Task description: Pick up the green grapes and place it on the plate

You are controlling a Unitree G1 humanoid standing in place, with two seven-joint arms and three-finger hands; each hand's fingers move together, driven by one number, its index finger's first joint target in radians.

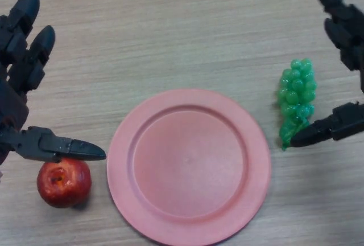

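Observation:
A bunch of green grapes [296,99] lies on the wooden table just right of the pink plate [189,165]. My right hand [344,122] is at the right edge, open, its thumb tip held above the table beside the lower end of the bunch and its fingers stretched out above and to the right of it. The plate holds nothing. My left hand [20,64] rests open at the left edge, thumb pointing toward the plate.
A red apple [63,181] sits on the table left of the plate, just under the left thumb. The wooden table [170,29] stretches away beyond the plate.

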